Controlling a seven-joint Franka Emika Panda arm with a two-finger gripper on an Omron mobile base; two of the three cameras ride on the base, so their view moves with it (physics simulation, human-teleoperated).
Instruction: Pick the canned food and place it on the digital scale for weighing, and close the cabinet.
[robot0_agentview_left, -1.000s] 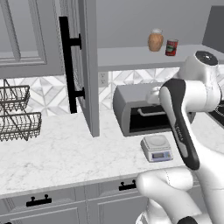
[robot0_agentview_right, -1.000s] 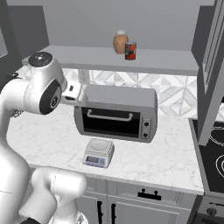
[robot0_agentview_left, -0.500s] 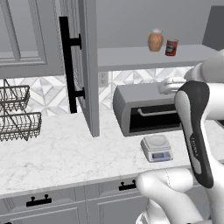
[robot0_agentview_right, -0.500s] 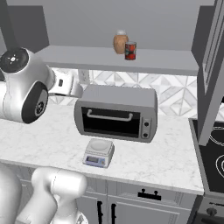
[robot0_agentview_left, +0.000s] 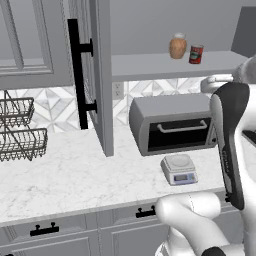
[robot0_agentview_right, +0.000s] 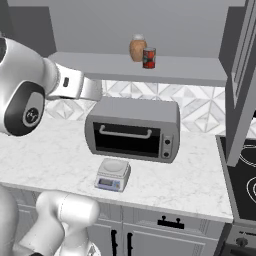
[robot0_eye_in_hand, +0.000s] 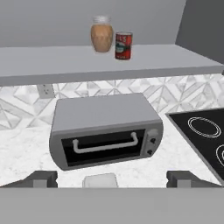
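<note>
Left base view: the canned food (robot0_agentview_left: 196, 54) stands on the open cabinet (robot0_agentview_left: 100, 75) shelf at about 1 o'clock, just right of a brown jar (robot0_agentview_left: 177, 46). The cabinet door swings out toward the camera, black bar handle facing left. Below the shelf sits the toaster oven (robot0_agentview_left: 172, 122), and the digital scale (robot0_agentview_left: 179, 169) rests on the counter (robot0_agentview_left: 65, 175) just in front of it. The arm rises at 3 o'clock, its dark-banded link upright beside the oven.

Right base view: the can (robot0_agentview_right: 149, 57) and jar (robot0_agentview_right: 138, 48) stand at 12 o'clock on the shelf. The scale (robot0_agentview_right: 113, 174) lies at 6 o'clock from the oven (robot0_agentview_right: 132, 129). The arm's forearm reaches in from 9 o'clock, level, toward the oven's top left corner.

Hand view: the gripper (robot0_eye_in_hand: 111, 179) is spread wide and holds nothing. The can (robot0_eye_in_hand: 123, 45) is well apart at 12 o'clock, the scale (robot0_eye_in_hand: 100, 180) just between the fingertips (robot0_eye_in_hand: 41, 178).
</note>
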